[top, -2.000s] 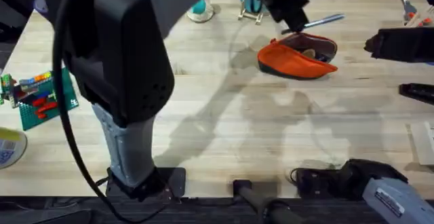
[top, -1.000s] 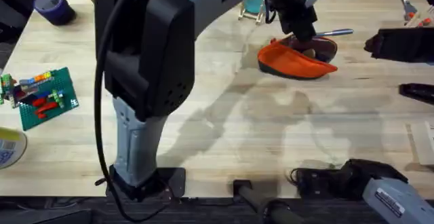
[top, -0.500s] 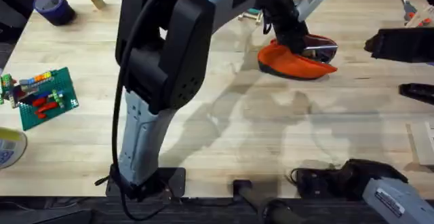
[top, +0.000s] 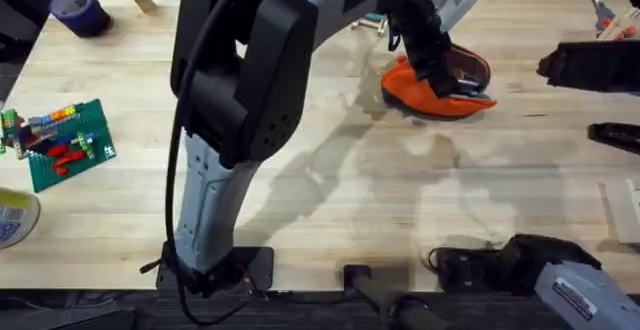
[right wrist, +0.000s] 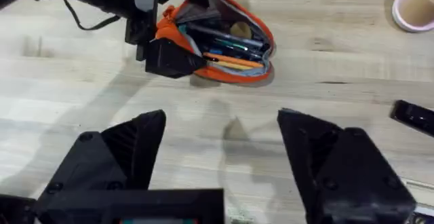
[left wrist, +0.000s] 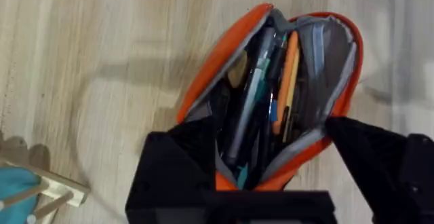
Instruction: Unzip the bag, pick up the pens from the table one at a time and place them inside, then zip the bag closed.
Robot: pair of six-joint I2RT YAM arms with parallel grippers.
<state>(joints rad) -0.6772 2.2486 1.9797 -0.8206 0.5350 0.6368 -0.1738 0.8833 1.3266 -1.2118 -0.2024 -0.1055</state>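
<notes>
— What are the left gripper's (left wrist: 271, 176) jaws doing?

— Spread wide over one end of the bag (top: 437, 85), a finger on each side, nothing clamped. It lies unzipped near the table's (top: 340, 190) far edge, right of centre.

— What's inside?

— A silver-grey pen (left wrist: 249, 102), an orange one (left wrist: 288, 81), and darker ones too tangled to separate.

— And the right gripper (right wrist: 220, 166)?

— Released, empty, above bare wood on the table's right side.

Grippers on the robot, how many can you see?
2. The left gripper is open around one end of the orange bag, which lies unzipped with pens inside. The right gripper is open above the table, apart from the bag.
</notes>
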